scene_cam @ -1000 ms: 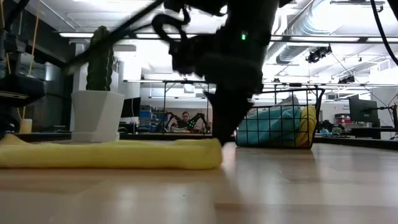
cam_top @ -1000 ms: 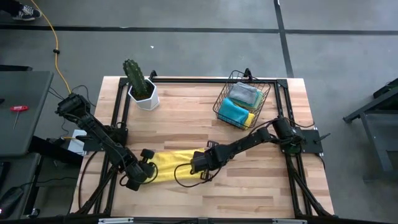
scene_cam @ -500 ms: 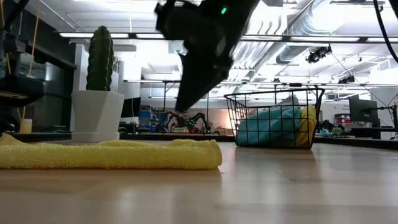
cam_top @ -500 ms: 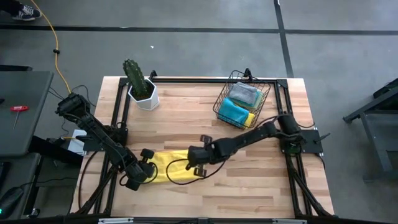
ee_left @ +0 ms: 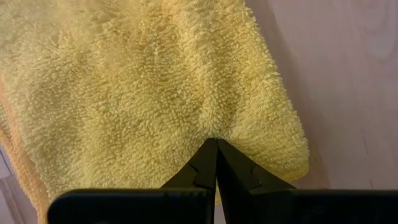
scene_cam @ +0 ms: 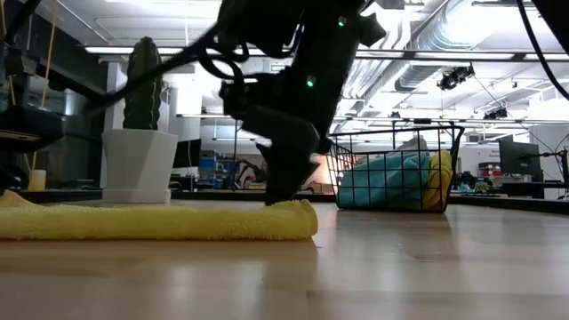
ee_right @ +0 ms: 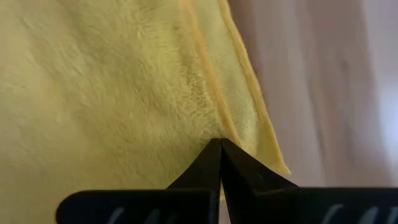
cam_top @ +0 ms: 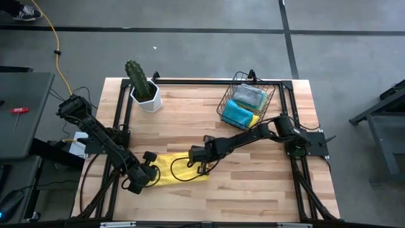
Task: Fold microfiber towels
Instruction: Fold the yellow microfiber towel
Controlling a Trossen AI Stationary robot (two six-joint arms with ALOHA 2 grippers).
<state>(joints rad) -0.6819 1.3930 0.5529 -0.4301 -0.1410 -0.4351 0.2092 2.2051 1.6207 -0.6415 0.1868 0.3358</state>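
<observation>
While the left arm reaches along the left side of the wooden table point(cam_top: 253, 196), its gripper point(cam_top: 150, 166) is down at the left end of the yellow towel point(cam_top: 172, 171), near the front edge. In the left wrist view the two dark fingers point(ee_left: 200, 171) are pressed together to one point, and this point pushes into the fluffy cloth, which makes a small dent there; whether a fold of cloth is pinched between the tips, I cannot tell.

The towel lies flat on the table as a long folded strip in the front left part. In the low view it is a thick yellow band point(scene_cam: 160, 220) with a rounded right end.

Behind it, at the back left corner, a green cactus point(cam_top: 135, 75) stands upright in a white pot point(cam_top: 149, 99), well apart from the towel.

Next, the right arm stretches from the right side across the middle of the table, and the right gripper point(cam_top: 197, 159) is over the right end of the towel. Its jaws are also closed tight, tip on tip, and they touch the cloth just beside the hemmed edge point(ee_right: 239, 102), where the bare wood begins.

Further right, at the back, a black wire basket point(cam_top: 226, 101) holds the other towels: a grey one point(cam_top: 249, 94) on top, a teal one point(cam_top: 236, 113) under it and some yellow point(cam_top: 255, 118) at the side
</observation>
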